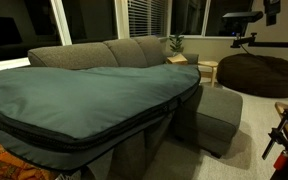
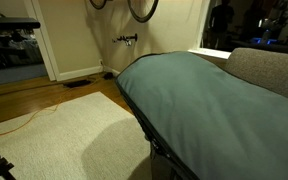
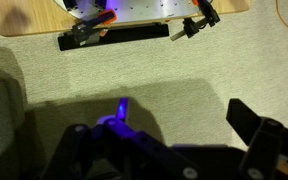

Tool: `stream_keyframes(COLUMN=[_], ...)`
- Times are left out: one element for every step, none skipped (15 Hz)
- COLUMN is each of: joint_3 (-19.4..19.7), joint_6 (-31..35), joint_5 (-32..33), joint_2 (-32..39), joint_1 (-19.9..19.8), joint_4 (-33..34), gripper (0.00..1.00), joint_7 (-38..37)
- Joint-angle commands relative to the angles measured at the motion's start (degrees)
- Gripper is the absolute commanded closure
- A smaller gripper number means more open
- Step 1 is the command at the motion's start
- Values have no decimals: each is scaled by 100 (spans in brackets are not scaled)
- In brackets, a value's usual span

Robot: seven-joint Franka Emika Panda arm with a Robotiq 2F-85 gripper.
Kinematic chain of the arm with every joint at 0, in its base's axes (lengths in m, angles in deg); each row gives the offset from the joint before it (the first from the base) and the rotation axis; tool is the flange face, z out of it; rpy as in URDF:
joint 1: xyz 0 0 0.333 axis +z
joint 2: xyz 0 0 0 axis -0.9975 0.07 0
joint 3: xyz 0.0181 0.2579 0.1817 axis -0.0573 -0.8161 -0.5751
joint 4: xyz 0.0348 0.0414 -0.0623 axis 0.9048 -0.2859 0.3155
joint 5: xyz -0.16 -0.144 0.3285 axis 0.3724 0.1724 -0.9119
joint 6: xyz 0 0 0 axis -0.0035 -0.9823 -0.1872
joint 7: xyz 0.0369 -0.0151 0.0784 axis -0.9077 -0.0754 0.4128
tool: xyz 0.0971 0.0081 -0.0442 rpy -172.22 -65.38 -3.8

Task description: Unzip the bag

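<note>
The bag (image 1: 79, 95) is a very large flat teal-grey fabric bag lying over the grey sofa, with a dark zipper band (image 1: 104, 130) along its side edge. It also fills the right of an exterior view (image 2: 199, 95), its zipper edge (image 2: 144, 125) running down toward the floor. My gripper (image 3: 179, 120) shows only in the wrist view, open and empty, its two dark fingers spread over pale carpet. The bag is not in the wrist view, and the arm does not show in either exterior view.
A grey sofa (image 1: 134, 50) and ottoman (image 1: 219, 115) hold the bag. A brown beanbag (image 1: 259, 72) sits at the back. A wooden tabletop with clamps and hardware (image 3: 134, 20) stands raised above the carpet. A pale rug (image 2: 74, 135) and an orange cable (image 2: 24, 120) cover the wood floor.
</note>
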Motion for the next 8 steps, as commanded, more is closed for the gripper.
stream_keyframes(joint_3=[-139, -139, -140, -152, -167, -177, -188, -197], joint_6=[-18, -18, -15, -10, 7, 17, 42, 71], joint_5=[-61, -61, -67, -74, -81, -90, -101, -101], joint_2=[31, 31, 42, 52, 68, 88, 122, 141], joint_1=[-161, -161, -156, -154, -150, -144, -134, -126], joint_4=[14, 14, 20, 22, 23, 27, 28, 19], gripper=[0, 0, 0, 0, 0, 0, 0, 0], joint_7=[69, 69, 69, 67, 72, 78, 84, 102])
